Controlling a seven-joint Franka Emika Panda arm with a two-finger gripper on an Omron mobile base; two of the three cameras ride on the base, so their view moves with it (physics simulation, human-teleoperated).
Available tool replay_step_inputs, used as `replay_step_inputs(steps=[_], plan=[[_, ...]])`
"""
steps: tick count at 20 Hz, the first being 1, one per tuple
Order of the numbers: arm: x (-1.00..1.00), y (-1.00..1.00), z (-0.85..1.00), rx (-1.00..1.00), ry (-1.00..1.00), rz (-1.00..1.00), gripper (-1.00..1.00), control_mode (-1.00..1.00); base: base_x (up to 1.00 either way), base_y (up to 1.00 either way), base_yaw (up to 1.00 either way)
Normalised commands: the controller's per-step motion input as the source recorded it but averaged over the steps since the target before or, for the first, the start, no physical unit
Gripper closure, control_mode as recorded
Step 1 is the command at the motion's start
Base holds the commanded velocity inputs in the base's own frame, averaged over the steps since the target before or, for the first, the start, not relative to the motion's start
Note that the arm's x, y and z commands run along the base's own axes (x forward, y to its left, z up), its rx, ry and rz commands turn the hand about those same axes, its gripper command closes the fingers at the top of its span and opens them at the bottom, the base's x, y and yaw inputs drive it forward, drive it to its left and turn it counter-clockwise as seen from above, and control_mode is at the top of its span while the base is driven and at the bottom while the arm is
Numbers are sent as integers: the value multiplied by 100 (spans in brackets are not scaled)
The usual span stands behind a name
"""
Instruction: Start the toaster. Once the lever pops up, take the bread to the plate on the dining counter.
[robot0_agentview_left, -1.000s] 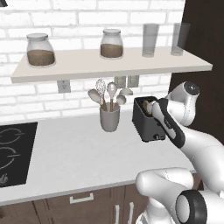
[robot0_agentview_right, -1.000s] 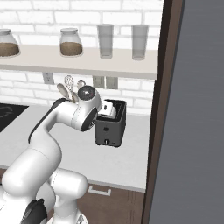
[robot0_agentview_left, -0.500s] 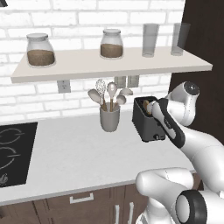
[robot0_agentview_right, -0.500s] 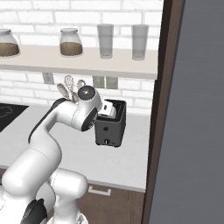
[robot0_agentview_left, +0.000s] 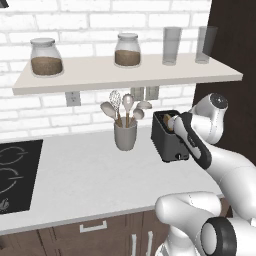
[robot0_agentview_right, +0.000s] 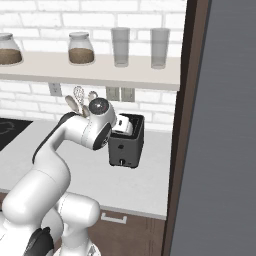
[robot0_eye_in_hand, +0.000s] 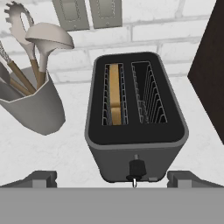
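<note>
- You have one toaster (robot0_eye_in_hand: 133, 118) on the counter (robot0_agentview_left: 90, 175), just right of the one utensil cup (robot0_agentview_left: 125, 135), with two slots.
- One bread (robot0_eye_in_hand: 115, 94) slice stands in its left slot; the right slot is bare.
- The shelf (robot0_agentview_left: 125, 75) carries two jars and two glasses.
- Your claw (robot0_eye_in_hand: 111, 178) is spread wide, holding nothing, hovering at the toaster's front.
- The bread sits a little higher than a second ago, and the lever has popped up.

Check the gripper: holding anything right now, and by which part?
Nothing held. The gripper is open, its fingers wide apart just in front of the toaster; the bread sits in the left slot.
</note>
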Motion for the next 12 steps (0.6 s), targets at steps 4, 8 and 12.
replay_step_inputs(steps=[4, 8, 12], plan=[[0, 0, 0, 0, 0, 0, -100, -100, 0, 0, 0], [-9, 0, 0, 0, 0, 0, -100, -100, 0, 0, 0], [-20, 0, 0, 0, 0, 0, -100, -100, 0, 0, 0]])
